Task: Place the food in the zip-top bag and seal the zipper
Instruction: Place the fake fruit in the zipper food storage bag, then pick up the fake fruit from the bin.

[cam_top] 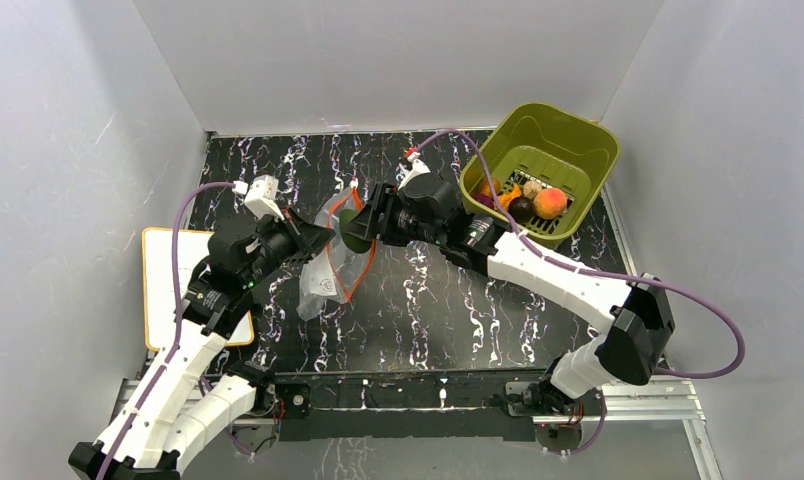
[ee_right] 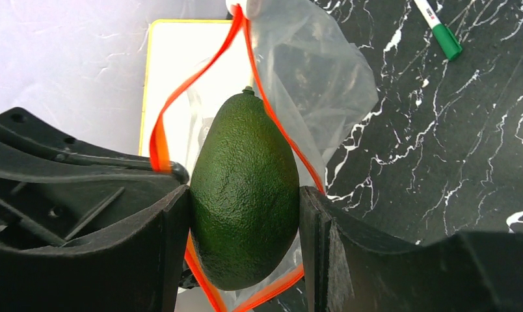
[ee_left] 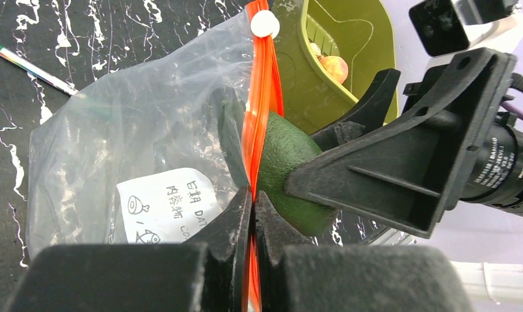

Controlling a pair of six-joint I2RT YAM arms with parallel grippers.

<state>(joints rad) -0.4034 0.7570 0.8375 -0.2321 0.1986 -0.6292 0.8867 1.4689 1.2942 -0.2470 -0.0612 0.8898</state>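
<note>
Black marbled table (cam_top: 428,300) carries an olive-green basket (cam_top: 568,140) at the far right, with a peach (cam_top: 550,203) and other toy pieces inside. Left of the basket, the clear zip-top bag (ee_left: 116,130) is held up with its mouth open. The left gripper (ee_left: 252,208) pinches the red-orange zipper (ee_left: 255,117) between tightly closed fingers. The right gripper (ee_right: 244,201) clamps a dark green avocado (ee_right: 246,162) at the bag's mouth, and the zipper loops around it. A green-capped pen (ee_right: 441,29) lies on the table nearby.

Dark green avocado (ee_right: 246,195), red-orange zipper (ee_left: 253,130)
</note>
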